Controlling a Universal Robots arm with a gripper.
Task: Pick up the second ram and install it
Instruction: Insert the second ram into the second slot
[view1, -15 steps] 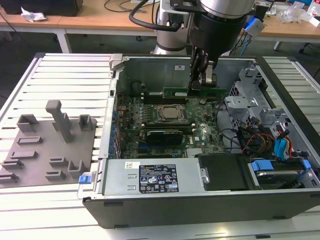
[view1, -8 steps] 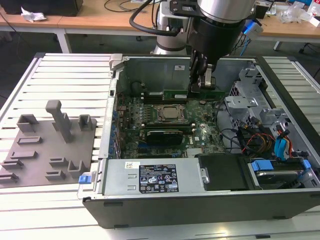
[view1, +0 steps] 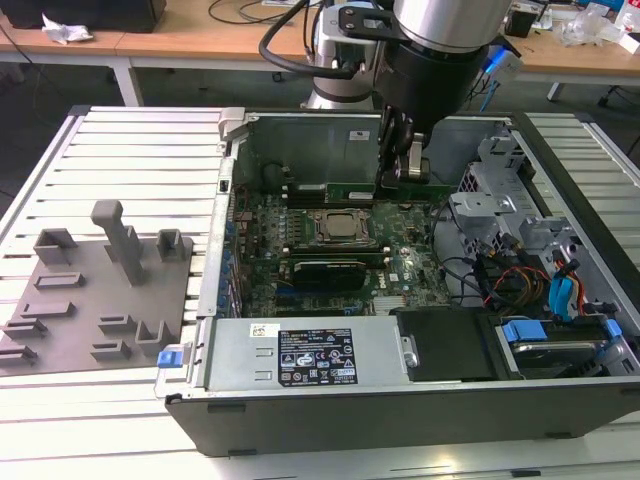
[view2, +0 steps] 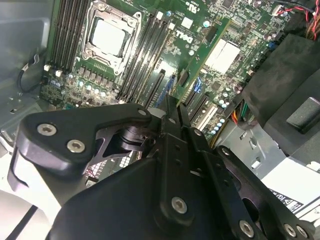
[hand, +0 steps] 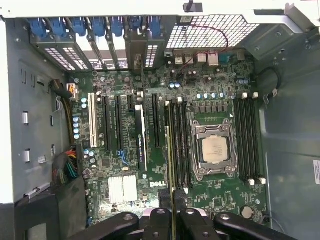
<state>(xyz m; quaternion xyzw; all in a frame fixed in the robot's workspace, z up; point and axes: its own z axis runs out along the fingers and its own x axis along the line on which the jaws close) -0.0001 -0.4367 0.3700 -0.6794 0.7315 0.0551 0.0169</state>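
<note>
My gripper (view1: 400, 172) hangs inside the open computer case, above the motherboard (view1: 400, 262), and is shut on the second ram. The second ram (view1: 360, 188) is a thin green stick. It lies level in the exterior view, just beyond the processor socket (view1: 340, 226). In the second wrist view the ram (view2: 202, 52) runs out from the fingertips of the gripper (view2: 174, 102) over the board. The first wrist view shows the ram (hand: 170, 160) edge-on. It is lined up along the long black slots (hand: 181, 145) beside the socket (hand: 214, 149), still above them, with the gripper (hand: 173, 202) clamped around its middle.
Case walls ring the motherboard. A drive cage (view1: 500, 190) and a bundle of cables (view1: 520, 280) are at the exterior view's right. The power supply (view1: 310, 352) lies along the case's front. A grey fixture plate (view1: 90, 290) sits on the slatted table at the left.
</note>
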